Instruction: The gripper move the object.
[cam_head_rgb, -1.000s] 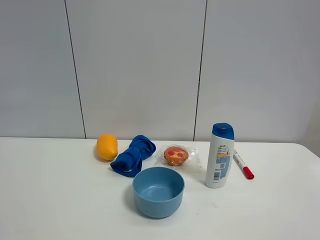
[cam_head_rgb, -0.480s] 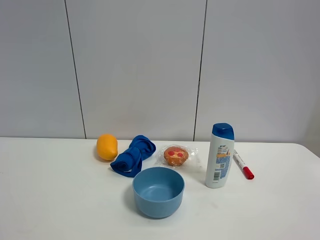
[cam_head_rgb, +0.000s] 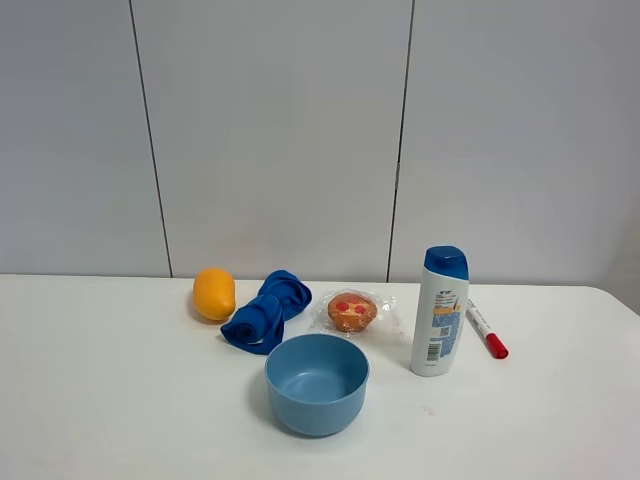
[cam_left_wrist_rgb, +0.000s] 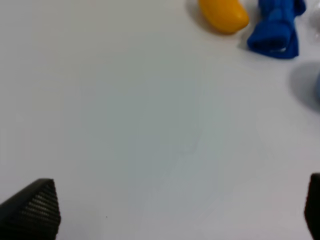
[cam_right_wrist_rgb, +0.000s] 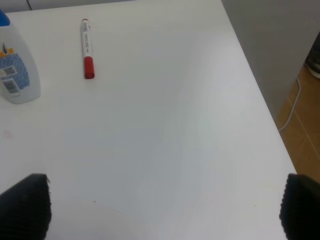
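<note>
White tabletop (cam_head_rgb: 120, 400) backed by a pale panelled wall carries everything. Toward its right side the shampoo bottle (cam_head_rgb: 439, 311) stands upright, apart from both arms, with the red-capped marker (cam_head_rgb: 486, 329) lying just beside it toward the right edge and the blue bowl (cam_head_rgb: 317, 383) near it on the other side. Close to the far edge lie an orange fruit (cam_head_rgb: 214, 293), a blue cloth (cam_head_rgb: 267, 310) and a wrapped muffin (cam_head_rgb: 352, 311). Left fingers (cam_left_wrist_rgb: 31, 210) and right fingers (cam_right_wrist_rgb: 25, 205) are spread wide over bare surface, holding nothing.
</note>
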